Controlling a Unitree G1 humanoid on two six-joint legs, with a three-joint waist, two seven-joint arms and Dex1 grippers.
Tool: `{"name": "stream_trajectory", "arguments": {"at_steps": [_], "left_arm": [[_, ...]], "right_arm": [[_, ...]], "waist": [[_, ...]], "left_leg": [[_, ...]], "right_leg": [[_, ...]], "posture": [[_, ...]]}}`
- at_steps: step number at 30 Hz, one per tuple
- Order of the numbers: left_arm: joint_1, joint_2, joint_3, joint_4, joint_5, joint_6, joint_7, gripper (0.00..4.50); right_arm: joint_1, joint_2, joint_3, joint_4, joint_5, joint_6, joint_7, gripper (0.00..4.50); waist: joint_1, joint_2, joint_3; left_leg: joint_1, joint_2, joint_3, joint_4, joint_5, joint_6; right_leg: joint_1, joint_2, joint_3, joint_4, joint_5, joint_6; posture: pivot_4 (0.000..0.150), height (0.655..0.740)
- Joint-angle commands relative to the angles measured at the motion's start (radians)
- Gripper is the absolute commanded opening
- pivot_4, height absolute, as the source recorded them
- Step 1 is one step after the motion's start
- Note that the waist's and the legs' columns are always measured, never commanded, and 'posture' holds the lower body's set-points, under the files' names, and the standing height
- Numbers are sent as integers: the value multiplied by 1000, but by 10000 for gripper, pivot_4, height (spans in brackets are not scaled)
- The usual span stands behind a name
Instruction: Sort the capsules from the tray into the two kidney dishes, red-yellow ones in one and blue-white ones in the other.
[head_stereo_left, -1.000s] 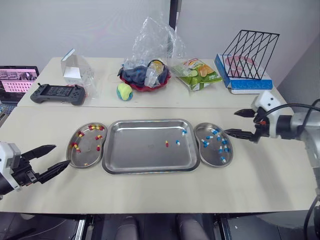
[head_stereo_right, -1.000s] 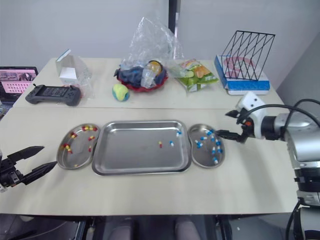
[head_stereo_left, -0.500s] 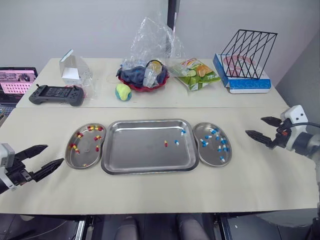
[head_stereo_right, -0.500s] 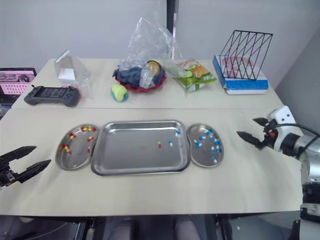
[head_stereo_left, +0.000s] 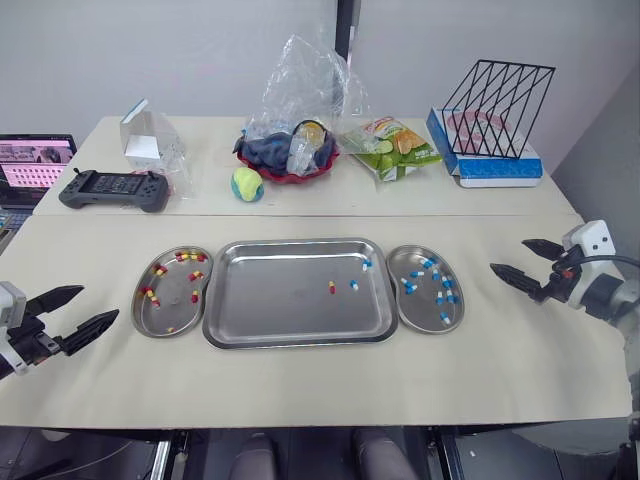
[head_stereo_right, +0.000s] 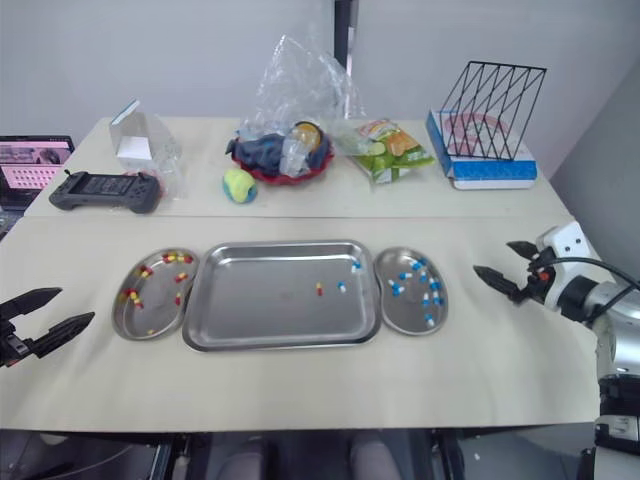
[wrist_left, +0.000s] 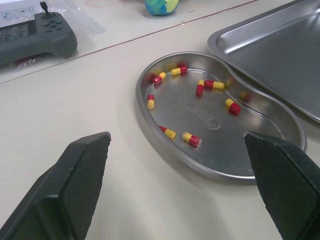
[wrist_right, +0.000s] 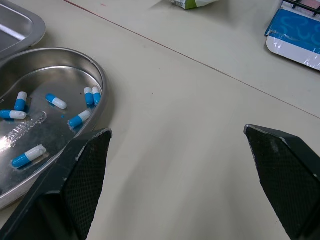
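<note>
On the near table (head_stereo_left: 300, 390), the tray (head_stereo_left: 280, 305) lies at centre with a kidney dish touching or just beside each short end. Left dish (head_stereo_left: 176, 306) holds red-yellow capsules (wrist_left: 192, 139) scattered over its floor; right dish (head_stereo_left: 424, 310) holds blue-white capsules (wrist_right: 80, 119). Three capsules lie on the tray floor, right of centre: one red-yellow (head_stereo_left: 333, 287), one blue-white (head_stereo_left: 354, 284) just beside it, and a second blue-white (head_stereo_left: 367, 265) near the far right corner. Left gripper (head_stereo_left: 100, 303) hovers low at the table's left edge, well apart from the left dish, fingers spread wide and empty, pointing toward that dish. Right gripper (head_stereo_left: 507, 255) hovers right of the right dish, near it but apart, fingers spread wide and empty, pointing toward the dish. Bare tabletop lies between each gripper and its nearest dish. On the far table, well apart from the tray: a laptop (head_stereo_left: 35, 160) at the left edge, a controller (head_stereo_left: 115, 188), a clear packet (head_stereo_left: 150, 140), a ball (head_stereo_left: 248, 183), a red bowl (head_stereo_left: 290, 165) under a plastic bag (head_stereo_left: 305, 75), a snack bag (head_stereo_left: 392, 147), and a wire rack (head_stereo_left: 497, 95) on a blue box (head_stereo_left: 495, 167)
</note>
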Motion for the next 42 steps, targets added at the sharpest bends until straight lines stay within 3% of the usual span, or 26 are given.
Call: {"name": "stream_trajectory", "arguments": {"at_steps": [1,5,12,17,20,26,30,35,42], "left_arm": [[-44,40,22,-10,-29,45,11,45000],[-99,65,-14,-43,-30,69,-9,45000],[-383,38,-188,-181,-81,330,102,45000],[-517,37,-333,-149,-17,307,34,45000],[-679,7,-477,-79,34,335,-28,45000],[-961,-184,-707,205,193,184,-180,45000],[-1015,-261,-771,294,258,53,-268,45000],[-1109,-372,-831,512,372,-149,-262,45000],[-1179,-528,-837,701,430,-250,-268,45000]], "right_arm": [[0,-16,-35,-41,38,25,18,44729],[40,-23,-36,-145,86,98,59,44729],[143,-21,-71,-350,155,211,47,44729],[189,-22,-108,-508,214,290,20,44729],[221,-30,-145,-618,278,364,9,44729],[307,-21,-211,-780,350,453,-40,44729],[343,-12,-239,-830,369,473,-78,44729],[379,-9,-269,-859,354,464,-137,44729],[416,11,-292,-901,339,456,-200,44729]], "waist": [[1,0,0],[5,0,0],[30,0,0],[23,1,-1],[24,1,-1],[54,1,-1],[51,1,-1],[51,1,-1],[55,1,0]], "left_leg": [[0,0,0,0,0,0],[0,0,0,0,0,0],[-1,-1,-1,1,0,0],[-1,-1,-2,2,0,0],[-1,-1,-4,2,0,0],[-4,-3,-9,8,1,0],[-5,-4,-9,9,1,0],[-5,-4,-10,9,1,1],[-6,-4,-11,10,1,1]], "right_leg": [[0,0,0,0,0,0],[0,0,0,0,0,0],[1,0,0,1,0,0],[1,0,-1,1,0,0],[0,1,-1,1,0,0],[3,0,-5,1,0,0],[3,0,-5,0,0,0],[3,0,-5,1,0,0],[3,0,-5,1,0,0]], "posture": [[1500,7174],[1500,7174],[1500,7174],[1500,7174],[1500,7174],[1500,7174],[1500,7174],[1500,7174],[1500,7174]]}}
